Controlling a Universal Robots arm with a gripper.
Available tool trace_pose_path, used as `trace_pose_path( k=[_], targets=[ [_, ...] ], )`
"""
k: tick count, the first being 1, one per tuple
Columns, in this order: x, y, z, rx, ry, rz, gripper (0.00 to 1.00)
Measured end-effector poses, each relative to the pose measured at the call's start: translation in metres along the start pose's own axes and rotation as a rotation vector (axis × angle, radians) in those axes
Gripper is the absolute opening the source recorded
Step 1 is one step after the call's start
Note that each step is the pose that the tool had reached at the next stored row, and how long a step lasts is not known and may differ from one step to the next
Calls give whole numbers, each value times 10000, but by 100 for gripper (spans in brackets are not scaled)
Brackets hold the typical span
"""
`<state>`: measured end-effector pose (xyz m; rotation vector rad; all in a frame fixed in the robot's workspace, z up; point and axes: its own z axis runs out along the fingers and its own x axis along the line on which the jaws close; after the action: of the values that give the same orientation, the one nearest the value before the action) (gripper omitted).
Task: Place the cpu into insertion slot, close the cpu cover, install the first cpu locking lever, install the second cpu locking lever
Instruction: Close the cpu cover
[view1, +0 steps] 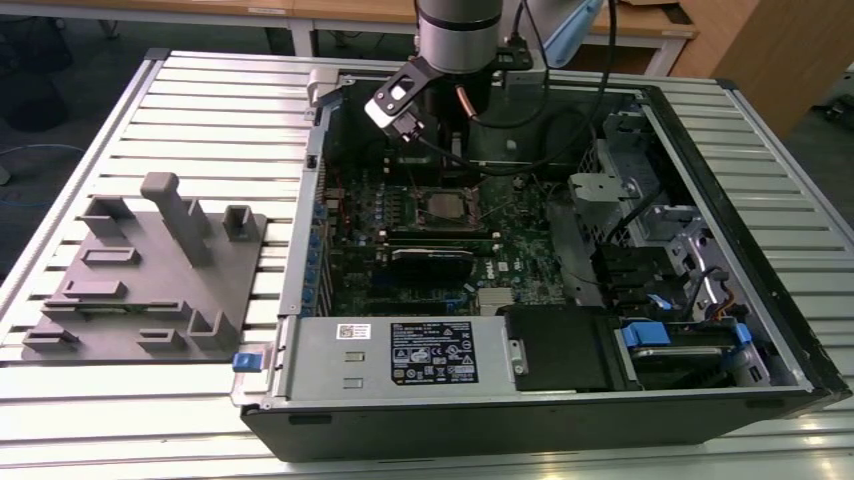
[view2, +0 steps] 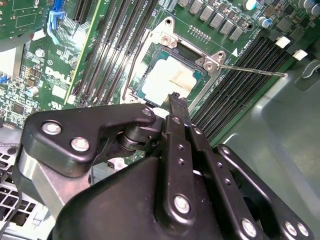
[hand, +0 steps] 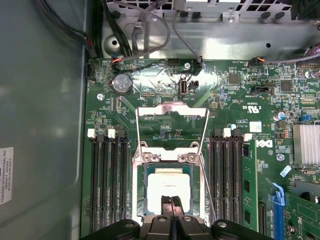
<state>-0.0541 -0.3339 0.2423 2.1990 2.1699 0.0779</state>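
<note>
The cpu (hand: 167, 184), a pale silvery square, lies flat in the insertion slot (hand: 140, 192) on the green board; it appears again in the second wrist view (view2: 170, 77). The cpu cover (hand: 172, 107), a thin silver frame, is swung open on its hinges on the far side of the slot. A thin locking lever (hand: 206, 187) sticks out free beside the slot (view2: 252, 71). My gripper (hand: 171, 200) hovers just over the chip's near edge (view2: 175, 96), its two black fingers pressed shut with nothing between them. In the exterior view the slot (view1: 446, 208) sits below the arm.
Black memory slots (hand: 107, 185) flank the socket on both sides. Cables (hand: 125, 35) run along the case wall. A grey box with a label (view1: 400, 352) fills the case's front. A grey fixture (view1: 147, 270) stands on the table at the exterior view's left.
</note>
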Motion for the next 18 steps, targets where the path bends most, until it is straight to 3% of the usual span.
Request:
trace_pose_path(
  k=[18],
  targets=[
    [-1,2,-32,3,-6,0,10]
  ],
)
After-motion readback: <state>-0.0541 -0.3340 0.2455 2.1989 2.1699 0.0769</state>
